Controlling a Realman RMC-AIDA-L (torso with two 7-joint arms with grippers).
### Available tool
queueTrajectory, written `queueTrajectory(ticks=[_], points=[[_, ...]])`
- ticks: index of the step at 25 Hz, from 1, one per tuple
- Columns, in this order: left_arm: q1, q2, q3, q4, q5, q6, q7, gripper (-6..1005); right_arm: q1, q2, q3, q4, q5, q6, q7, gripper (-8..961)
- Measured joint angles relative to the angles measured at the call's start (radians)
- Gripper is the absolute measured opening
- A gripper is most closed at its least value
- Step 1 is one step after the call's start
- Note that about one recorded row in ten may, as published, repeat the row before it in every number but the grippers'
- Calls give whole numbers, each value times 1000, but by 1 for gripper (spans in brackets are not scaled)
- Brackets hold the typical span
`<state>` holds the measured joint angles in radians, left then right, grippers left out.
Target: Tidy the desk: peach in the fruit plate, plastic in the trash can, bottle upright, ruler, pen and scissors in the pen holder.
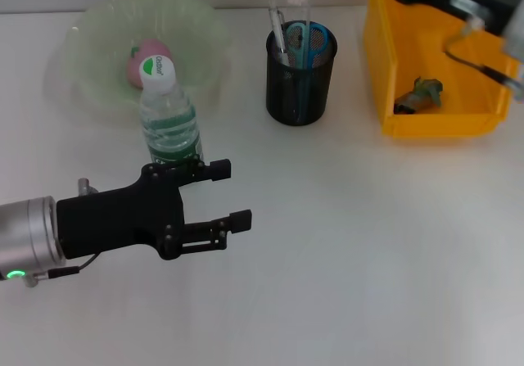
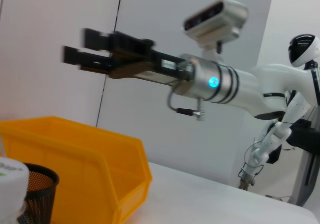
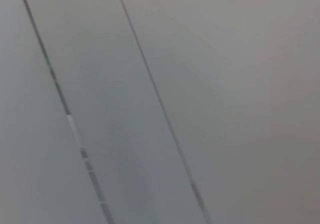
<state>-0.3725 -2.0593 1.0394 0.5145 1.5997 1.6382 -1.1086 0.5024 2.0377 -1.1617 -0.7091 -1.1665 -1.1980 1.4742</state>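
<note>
A pink peach (image 1: 141, 65) lies in the green translucent fruit plate (image 1: 90, 34) at the back left. A clear water bottle (image 1: 169, 120) with a white and green cap stands upright in front of the plate. My left gripper (image 1: 232, 192) is open and empty just in front of the bottle, apart from it. The black mesh pen holder (image 1: 300, 75) holds blue-handled scissors (image 1: 309, 37), a pen and a ruler. Crumpled plastic (image 1: 421, 94) lies in the yellow trash bin (image 1: 385, 63). My right gripper (image 2: 80, 49) hovers empty above the bin, its jaws apart.
The right arm (image 1: 483, 6) reaches in over the bin's back right corner. The bin (image 2: 75, 149), the pen holder (image 2: 39, 184) and the bottle cap (image 2: 10, 171) also show in the left wrist view. The right wrist view shows only a grey wall.
</note>
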Motion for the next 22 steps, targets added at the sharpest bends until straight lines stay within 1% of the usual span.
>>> queueTrajectory(ticks=[2,5,7,8,9,10,13,22], points=[[2,8,-5,0,0,7,-7,795,-84,-23,14,-48,-25,-126,25,777],[6,22,-11,-1,5,16,-27,795,-181,-63,72,-60,-118,-373,31,784],[11,34,-12,1,7,36,-41,795,-216,-80,139,-39,-244,-527,27,789],[11,34,-12,1,7,36,-41,795,-234,-82,222,-5,-394,-650,-19,792],[14,41,-8,1,9,60,-43,795,-234,-82,222,-5,-394,-650,-19,794],[15,47,-2,0,13,83,-43,795,-239,-78,256,16,-460,-693,-53,797],[16,50,1,0,24,106,-45,795,-245,-61,294,56,-572,-739,-121,804],[20,51,1,2,34,145,-56,795,-239,-15,291,65,-614,-731,-140,803]])
